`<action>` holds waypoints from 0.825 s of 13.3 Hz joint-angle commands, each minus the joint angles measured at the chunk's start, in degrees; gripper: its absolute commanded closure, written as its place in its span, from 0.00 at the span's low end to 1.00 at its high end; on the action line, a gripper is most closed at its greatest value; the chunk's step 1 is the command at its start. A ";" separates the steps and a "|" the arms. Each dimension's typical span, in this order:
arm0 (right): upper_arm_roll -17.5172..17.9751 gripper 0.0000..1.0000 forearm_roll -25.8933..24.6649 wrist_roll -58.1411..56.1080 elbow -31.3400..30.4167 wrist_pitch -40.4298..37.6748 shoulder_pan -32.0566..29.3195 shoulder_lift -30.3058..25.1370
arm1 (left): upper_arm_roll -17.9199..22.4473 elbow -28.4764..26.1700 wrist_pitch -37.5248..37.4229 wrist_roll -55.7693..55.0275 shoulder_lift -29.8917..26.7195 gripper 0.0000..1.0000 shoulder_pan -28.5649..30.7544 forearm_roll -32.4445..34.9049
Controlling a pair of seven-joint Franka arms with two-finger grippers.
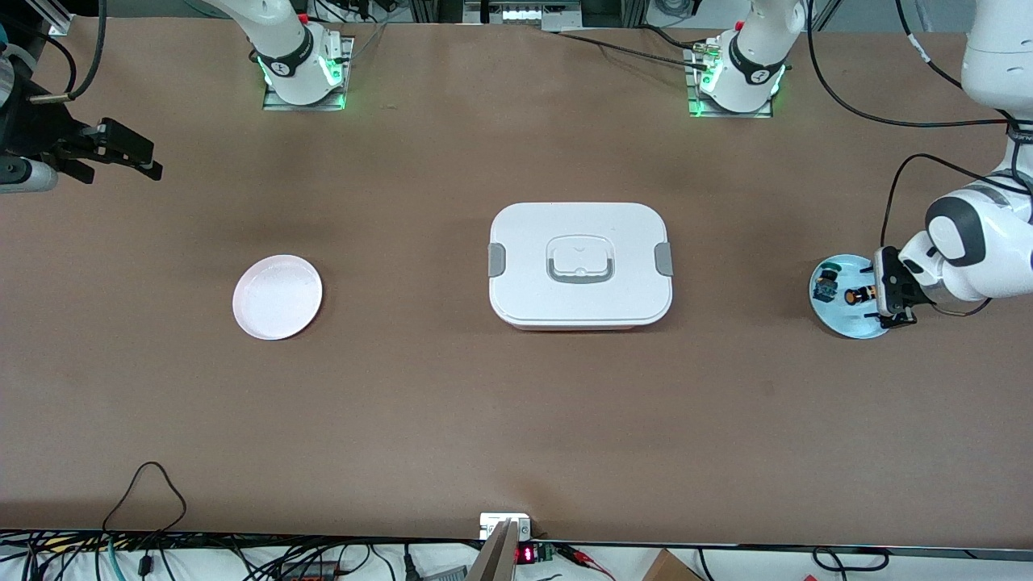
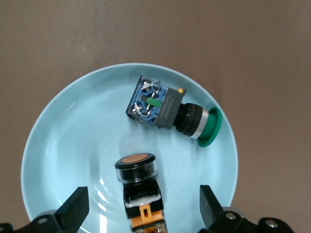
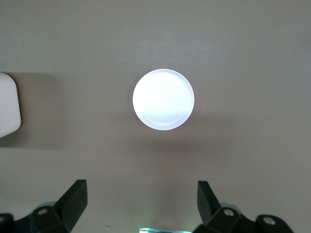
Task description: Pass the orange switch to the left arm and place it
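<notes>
Brown table [image 1: 452,403] carries three things in a row: pink plate [image 1: 278,297] toward the right arm's end, white lidded box [image 1: 580,265] mid-table, light blue plate [image 1: 839,305] toward the left arm's end. All well apart. Both arm bases are mounted on it.

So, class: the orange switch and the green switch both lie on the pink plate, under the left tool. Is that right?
Not quite. The left wrist view shows the orange switch and green switch on the light blue plate, under the open left tool. The pink plate holds nothing.
</notes>
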 commanded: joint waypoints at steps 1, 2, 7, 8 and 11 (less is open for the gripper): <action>0.03 0.00 -0.50 1.02 -0.07 -0.23 0.03 -0.77 | -0.10 -1.16 -4.44 1.62 -3.99 0.00 0.38 -1.09; 0.03 0.00 -0.50 1.02 -0.07 0.03 0.03 -0.77 | -0.10 -0.98 -5.06 1.44 -4.95 0.00 0.30 -1.09; 0.12 0.00 -1.91 1.02 0.01 3.63 0.03 -0.59 | -0.02 1.03 -12.78 -0.93 -10.50 0.00 -1.46 -0.56; 0.12 0.00 -1.91 1.02 0.01 4.07 -0.06 -0.50 | -0.02 2.87 -15.50 -1.11 -10.59 0.00 -1.46 -0.48; 0.03 0.00 -2.00 1.02 0.01 4.16 -0.32 -0.33 | 0.07 6.58 -21.76 -2.24 -11.81 0.00 -2.51 -0.21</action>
